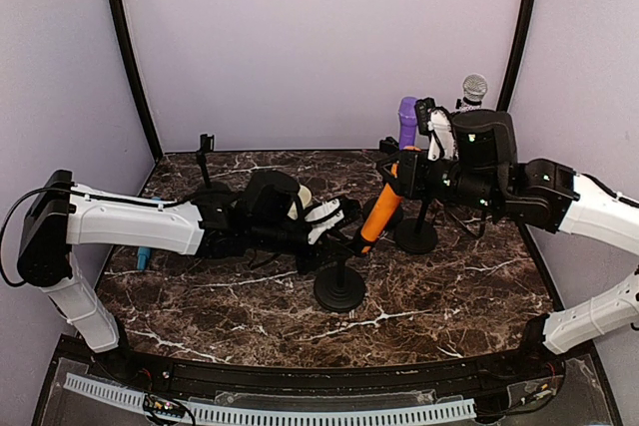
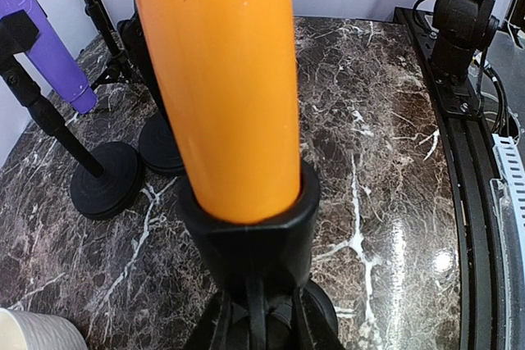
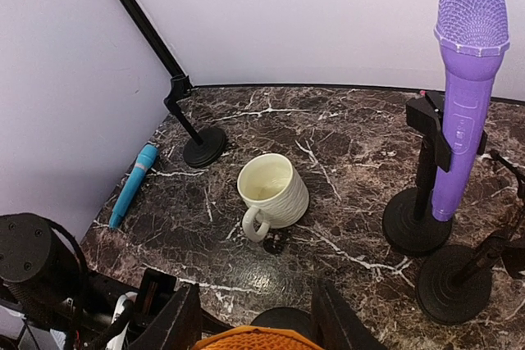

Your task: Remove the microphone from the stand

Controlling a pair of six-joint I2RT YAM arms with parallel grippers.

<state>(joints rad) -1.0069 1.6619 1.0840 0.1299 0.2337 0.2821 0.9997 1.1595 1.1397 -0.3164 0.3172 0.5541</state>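
The marble counter carries several microphone stands. Both arms meet at the one nearest us, the left arm lying low from its side and the right arm reaching in higher from the other.

That stand rests on a round black base, and the orange microphone sits in its clip, not yet free. The microphone's long axis leans, with the tail low toward the left arm and the head high toward the right arm and the back wall (the purple microphone stands upright just beyond it).

The left tool is pressed together low down, and we judge it is clamped on the stand's neck just under the clip, bracing it. The right tool straddles the orange mesh head, one finger on each side and apparently touching, so we read it as pinching the head.

The head lies directly between the right tool's fingers, so we judge the right arm is the one placed to pull. The pull should follow the lean, up and back out of the clip, while the left arm keeps the stand down.
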